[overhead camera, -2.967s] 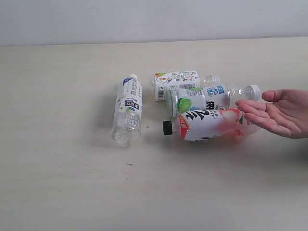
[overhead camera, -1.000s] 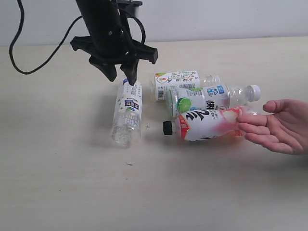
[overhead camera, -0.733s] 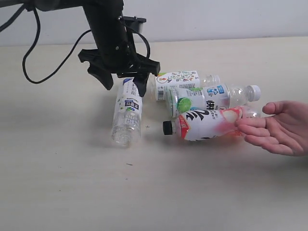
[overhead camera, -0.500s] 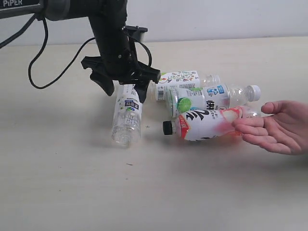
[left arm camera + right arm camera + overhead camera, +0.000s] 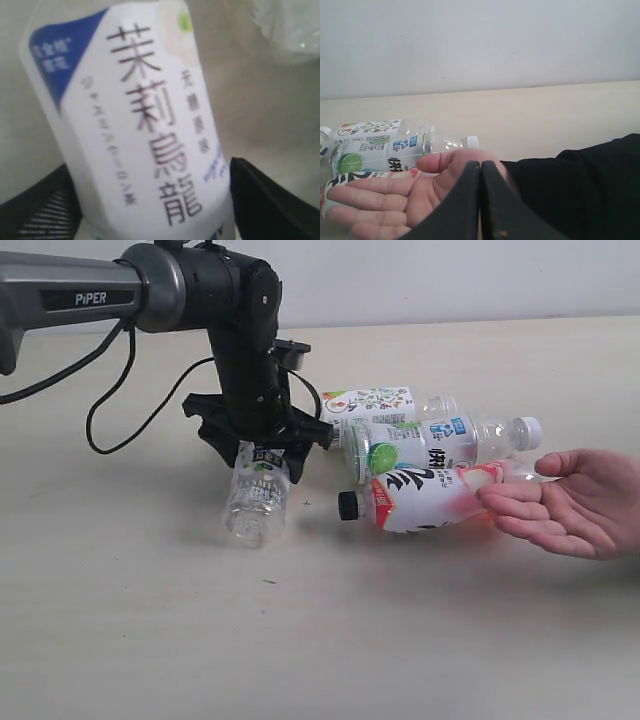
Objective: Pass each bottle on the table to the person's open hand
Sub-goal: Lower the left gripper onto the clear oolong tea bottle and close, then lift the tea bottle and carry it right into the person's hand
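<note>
We are straddling the blue-white bottle (image 5: 250, 512) with our left gripper (image 5: 258, 466), its jaws closing against it on either side, the bottle lying flat on the table (image 5: 150, 620). Our right gripper (image 5: 481, 200) is sitting closed and empty. The person's open hand (image 5: 565, 505) is waiting palm up just beside the red-white bottle (image 5: 430, 498). All four are lying on the table, so we are judging every handover undone.

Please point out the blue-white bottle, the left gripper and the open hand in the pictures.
blue-white bottle (image 5: 247, 512): exterior view, on its clear lower body.
left gripper (image 5: 258, 462): exterior view, midway between its fingertips, astride the bottle.
hand (image 5: 572, 512): exterior view, on the palm.
</note>
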`<state>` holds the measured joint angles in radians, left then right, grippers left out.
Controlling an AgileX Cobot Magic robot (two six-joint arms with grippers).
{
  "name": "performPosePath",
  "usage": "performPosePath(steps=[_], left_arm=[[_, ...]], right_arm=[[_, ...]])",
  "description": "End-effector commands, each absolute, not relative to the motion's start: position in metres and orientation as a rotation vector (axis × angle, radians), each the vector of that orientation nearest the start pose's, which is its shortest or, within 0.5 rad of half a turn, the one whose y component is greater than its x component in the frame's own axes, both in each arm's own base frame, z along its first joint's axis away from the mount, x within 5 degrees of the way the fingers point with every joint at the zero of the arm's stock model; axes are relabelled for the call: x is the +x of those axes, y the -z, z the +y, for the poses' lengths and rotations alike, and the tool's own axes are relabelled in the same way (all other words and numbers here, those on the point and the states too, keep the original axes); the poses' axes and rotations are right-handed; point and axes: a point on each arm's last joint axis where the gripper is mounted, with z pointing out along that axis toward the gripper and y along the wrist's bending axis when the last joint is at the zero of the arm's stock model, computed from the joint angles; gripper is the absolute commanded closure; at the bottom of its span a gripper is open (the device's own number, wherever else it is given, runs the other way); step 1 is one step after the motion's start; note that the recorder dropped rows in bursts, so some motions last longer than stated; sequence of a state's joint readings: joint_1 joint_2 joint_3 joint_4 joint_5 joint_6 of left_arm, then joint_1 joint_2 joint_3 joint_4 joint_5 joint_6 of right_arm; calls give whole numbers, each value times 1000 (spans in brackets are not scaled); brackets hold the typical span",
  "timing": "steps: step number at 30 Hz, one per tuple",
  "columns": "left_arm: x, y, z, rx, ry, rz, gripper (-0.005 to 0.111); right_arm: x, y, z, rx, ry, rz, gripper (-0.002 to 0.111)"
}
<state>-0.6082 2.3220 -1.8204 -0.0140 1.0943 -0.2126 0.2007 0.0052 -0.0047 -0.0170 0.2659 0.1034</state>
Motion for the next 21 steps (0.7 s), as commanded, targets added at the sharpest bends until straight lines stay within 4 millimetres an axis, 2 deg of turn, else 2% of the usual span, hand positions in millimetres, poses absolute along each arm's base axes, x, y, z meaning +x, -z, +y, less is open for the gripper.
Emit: performPosePath(steps=[1,4,5,6,17,21], left_arm=[[382,-139,-265,605,34,3012,60],[382,-140,-260,582,11,3034,87],[382,-140,-258,557,-1,3053,100],[382,-141,-256,549,-9,3061,107],[384,-157,-249,481,-10,3058,106],[381,-180,-248,449,20,3021,106]], right_arm=[[54,-190,10,-98,-197,1745,108],[54,-190,10,-98,-197,1745,108],[54,-190,10,-98,-197,1745,108],[54,-190,10,-98,-197,1745,108],[54,-190,10,-98,-197,1745,108],[54,-190,10,-98,-197,1745,108]])
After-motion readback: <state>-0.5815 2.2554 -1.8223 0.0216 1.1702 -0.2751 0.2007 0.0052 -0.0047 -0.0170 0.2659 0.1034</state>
